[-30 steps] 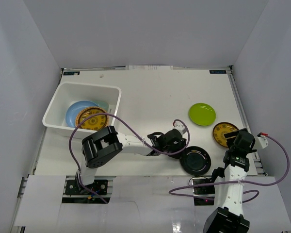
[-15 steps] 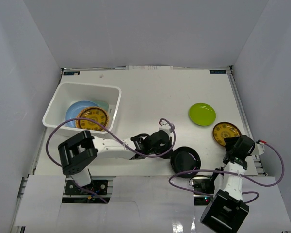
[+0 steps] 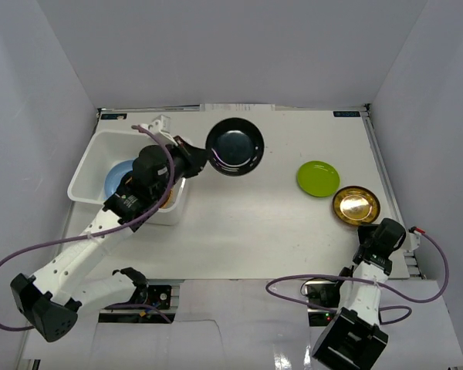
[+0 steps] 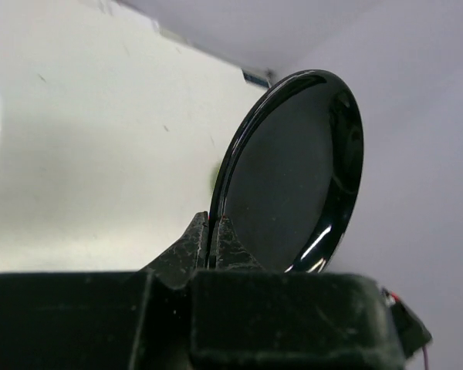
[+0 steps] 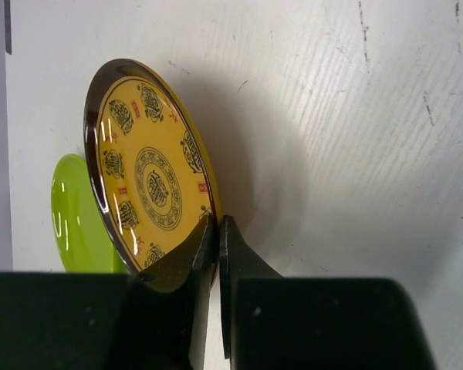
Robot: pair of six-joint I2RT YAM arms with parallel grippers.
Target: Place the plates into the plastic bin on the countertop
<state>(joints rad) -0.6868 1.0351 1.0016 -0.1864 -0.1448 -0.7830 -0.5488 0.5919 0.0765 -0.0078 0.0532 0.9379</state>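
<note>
Left jaws: closed tight on the rim of 1 glossy black plate (image 3: 235, 146); the left wrist view shows both fingers pinching its near edge, with the black plate (image 4: 293, 177) standing on edge in front of the camera. In the overhead view this plate hangs in the air above the far part of the table (image 3: 255, 231), just to the right of the white plastic bin (image 3: 143, 136) and outside its rim. The bin sits at the far-left of the table and holds 1 light blue plate (image 3: 116, 179), partly hidden by the left arm. Right jaws: closed on the near rim of 1 gold patterned plate (image 3: 355, 205) at the right side of the table; the right wrist view shows the gold plate (image 5: 150, 177) tilted steeply, with its shadow on the table beside it. Whether its edge touches the table I cannot tell. 1 lime green plate (image 3: 318, 178) lies flat just beside the gold one, towards the far-left of it, and shows behind it at the wrist (image 5: 73, 216).
</note>
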